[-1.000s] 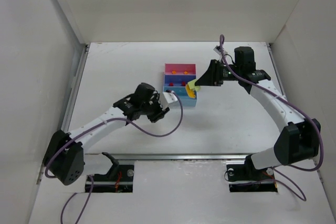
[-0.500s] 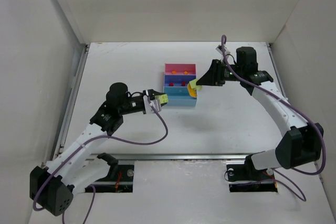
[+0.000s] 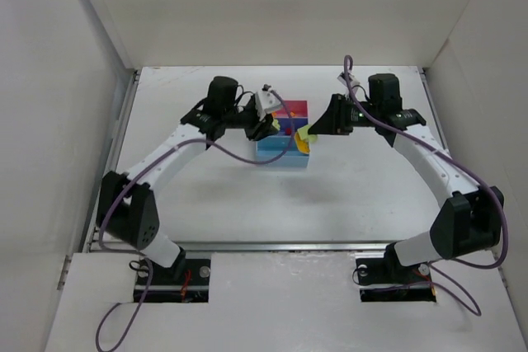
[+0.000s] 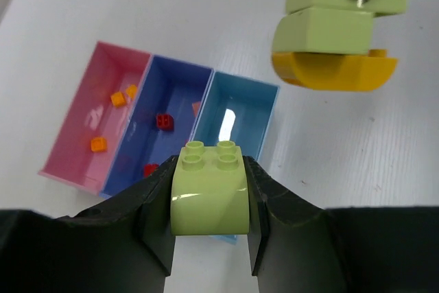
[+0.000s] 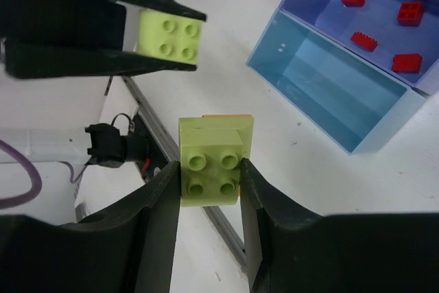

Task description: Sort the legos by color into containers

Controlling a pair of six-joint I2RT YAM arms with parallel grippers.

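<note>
Top view: the left hand [image 3: 268, 125] hovers over the three-bin tray [image 3: 280, 157] on the tabletop [image 3: 371, 195], and the right hand [image 3: 308, 133] is by the tray's right edge.

Left wrist: the narrowly parted fingers pinch a lime-green brick [image 4: 209, 190]. Orange bricks [image 4: 98, 144] lie in the pink bin [image 4: 82, 121], and red bricks [image 4: 164, 121] lie in the dark blue bin [image 4: 178, 84].

Right wrist: the right hand clamps a lime-and-orange stack [image 5: 209, 162] near the light blue bin [image 5: 329, 94].
</note>
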